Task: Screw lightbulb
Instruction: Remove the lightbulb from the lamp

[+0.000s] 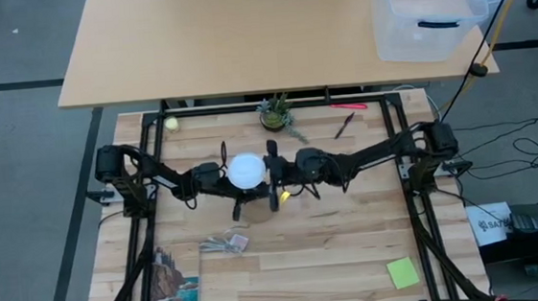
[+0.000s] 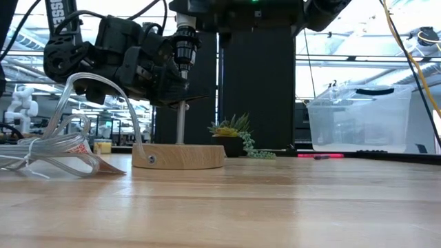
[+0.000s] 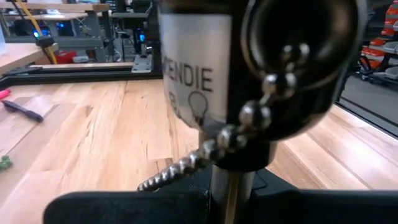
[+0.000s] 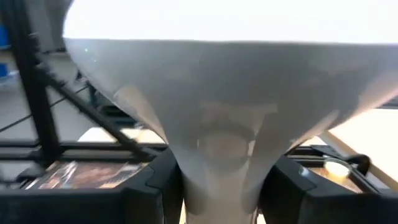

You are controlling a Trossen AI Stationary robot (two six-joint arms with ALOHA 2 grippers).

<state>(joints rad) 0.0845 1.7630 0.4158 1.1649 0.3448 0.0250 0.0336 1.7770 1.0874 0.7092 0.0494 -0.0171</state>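
Right claw [image 4: 211, 186]: half closed, its two dark fingers [image 4: 152, 186] on either side of the pale grey cone of the small white round-headed lightbulb [image 4: 211, 93], grasping it at the neck.
Left claw [image 1: 215, 177]: clenched around the thin metal stem [image 3: 227, 193] just below the black lamp socket [image 3: 292, 68].
Lightbulb position: centre of the high view [image 1: 247, 170], between the two claws and above the round wooden lamp base [image 2: 178, 156]; whether its screw base sits in the socket cannot be told.
Right arm pose: stretched in from the right edge of the high view towards the centre, high over the light wooden slatted tabletop [image 1: 335, 251].
Left arm pose: stretched in from the left edge, meeting the right arm at the centre.
Writing on socket: a white label [image 3: 196, 74] reads "ENDIE", cut off at its start, with a small bulb drawing under it.
Pull chain: silver beaded chain [image 3: 211, 149] hangs from the socket.
Other writing: a book [image 1: 172, 285] in the lower left of the high view reads "ACADIA".
Nearby: a coiled clear cord lies at the left of the low view.
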